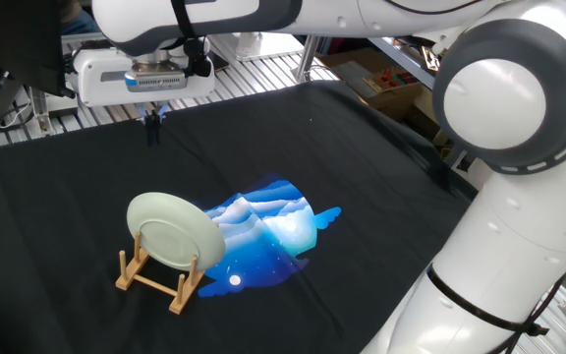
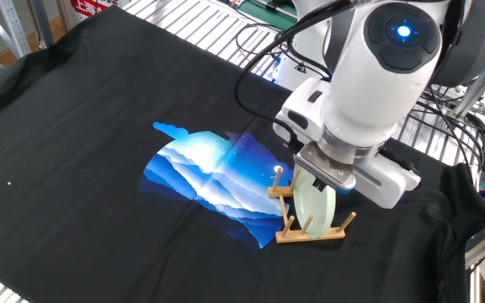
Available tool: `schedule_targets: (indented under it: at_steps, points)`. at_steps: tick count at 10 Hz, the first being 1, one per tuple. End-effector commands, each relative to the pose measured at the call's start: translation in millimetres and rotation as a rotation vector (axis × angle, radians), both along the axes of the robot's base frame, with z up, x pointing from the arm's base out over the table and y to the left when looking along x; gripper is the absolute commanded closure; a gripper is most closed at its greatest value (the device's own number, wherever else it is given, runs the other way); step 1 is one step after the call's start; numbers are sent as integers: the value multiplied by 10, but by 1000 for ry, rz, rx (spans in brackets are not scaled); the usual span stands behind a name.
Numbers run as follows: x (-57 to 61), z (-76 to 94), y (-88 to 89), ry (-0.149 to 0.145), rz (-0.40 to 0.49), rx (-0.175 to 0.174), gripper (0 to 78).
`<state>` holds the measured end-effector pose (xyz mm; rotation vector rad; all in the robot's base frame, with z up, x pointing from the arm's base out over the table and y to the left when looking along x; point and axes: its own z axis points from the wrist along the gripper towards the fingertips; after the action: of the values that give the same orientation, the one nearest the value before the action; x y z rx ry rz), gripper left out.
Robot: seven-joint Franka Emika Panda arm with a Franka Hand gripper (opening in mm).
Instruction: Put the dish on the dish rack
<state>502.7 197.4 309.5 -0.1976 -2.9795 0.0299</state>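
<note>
One pale-green dish (image 1: pixel 171 231) is standing on edge in the light-wood dish rack (image 1: pixel 155 277), and we are seeing it leaning slightly back between the upright pegs, its face turned toward the camera in one fixed view. The rack is sitting on the black cloth (image 1: pixel 57 197) that is covering the worktop, just beside a bright blue and white printed patch (image 1: pixel 268 231) on that cloth. In the other fixed view we are seeing the dish (image 2: pixel 310 208) edge-on as a thin pale sliver rising from the rack (image 2: pixel 310 220), with the arm's white wrist housing hanging in front of its upper part.

The gripper (image 1: pixel 152 126) is hovering well above the cloth and well apart from the dish, toward the far edge of the worktop. We are seeing its dark fingers (image 1: pixel 151 120) pointing down and closing, with nothing between them. From the other side the fingers are hidden behind the wrist, so we cannot tell their state there.

The white Franka arm (image 1: pixel 499 98) is reaching across the top of the frame, its large rounded joint filling the right side. Behind the worktop, a slatted metal surface (image 1: pixel 254 74) is running along the far edge
</note>
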Motion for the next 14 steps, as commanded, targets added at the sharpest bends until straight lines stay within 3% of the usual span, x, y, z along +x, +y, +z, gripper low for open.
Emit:
schedule_targets:
  at_steps: [1,9,14]
  points:
    - [364,-12,-1195,-254,316,32,763]
    - [378,-74,-1506,-271,357,38,763]
    - [384,-107,-1582,-272,355,44,763]
